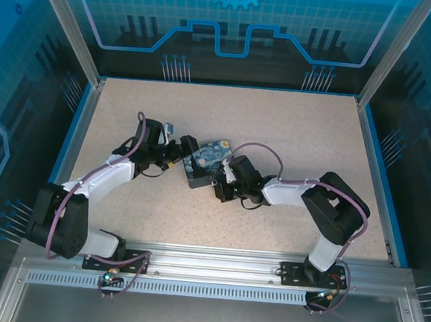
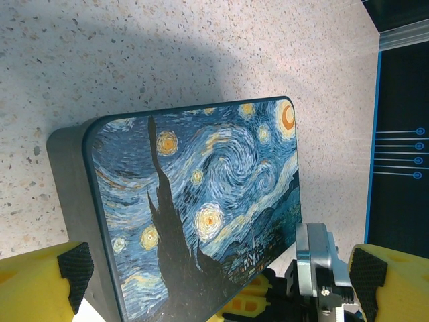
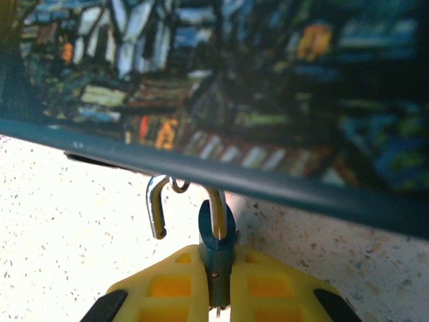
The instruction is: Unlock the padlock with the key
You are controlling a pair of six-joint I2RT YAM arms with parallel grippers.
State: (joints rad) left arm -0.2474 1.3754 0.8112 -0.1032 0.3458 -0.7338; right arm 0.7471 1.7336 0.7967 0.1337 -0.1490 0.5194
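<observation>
Counted on the one desk (image 1: pixel 293 122): a single painted box (image 1: pixel 206 162) near the middle, and a single padlock (image 3: pixel 216 235) with one silver shackle (image 3: pixel 155 208). Counted at the near edge: two arms, the left arm (image 1: pixel 102 176) and the right arm (image 1: pixel 295 191), each with one tool, so two tools in all, the left tool (image 2: pixel 221 272) and the right tool (image 3: pixel 218 258), each with two yellow fingers (image 3: pixel 167 288), four fingers altogether.
</observation>
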